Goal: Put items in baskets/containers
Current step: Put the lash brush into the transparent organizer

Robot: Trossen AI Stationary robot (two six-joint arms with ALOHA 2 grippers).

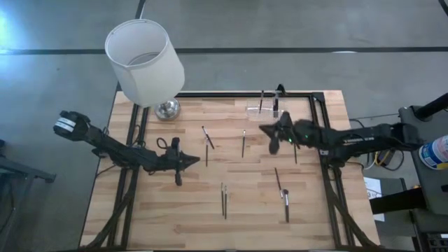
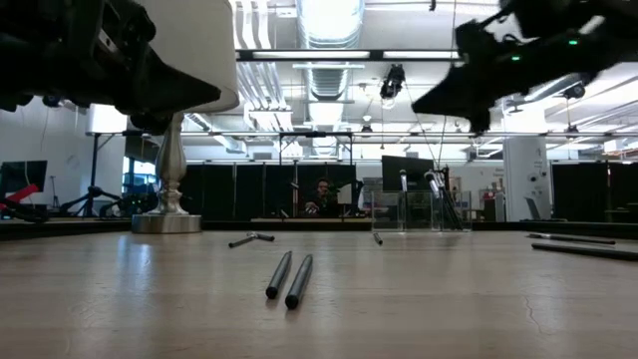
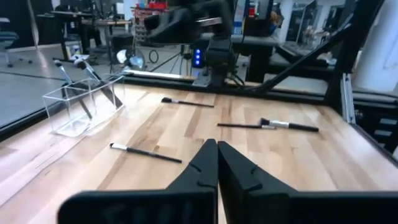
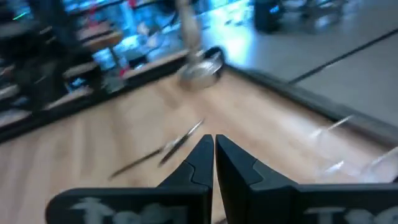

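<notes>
Several thin dark brushes lie flat on the wooden table: one (image 1: pixel 208 137), another (image 1: pixel 243 143), a pair side by side (image 1: pixel 224 199) near the front, and more at the right (image 1: pixel 282 190). The small clear holder (image 1: pixel 264 108) stands at the far edge with two brushes upright in it. My left gripper (image 1: pixel 194 161) is shut and level above the table's left middle, holding nothing. My right gripper (image 1: pixel 264 131) is shut, just in front of the holder, above the table. In the left wrist view the holder (image 3: pixel 84 102) and four loose brushes, one of them (image 3: pixel 146 152) nearest, lie ahead of the shut fingers.
A lamp with a big white shade (image 1: pixel 143 61) and a metal base (image 1: pixel 166 108) stands at the far left corner. A black frame (image 1: pixel 318 119) runs along the table's far and side edges. Bare wood lies between the brushes at the middle.
</notes>
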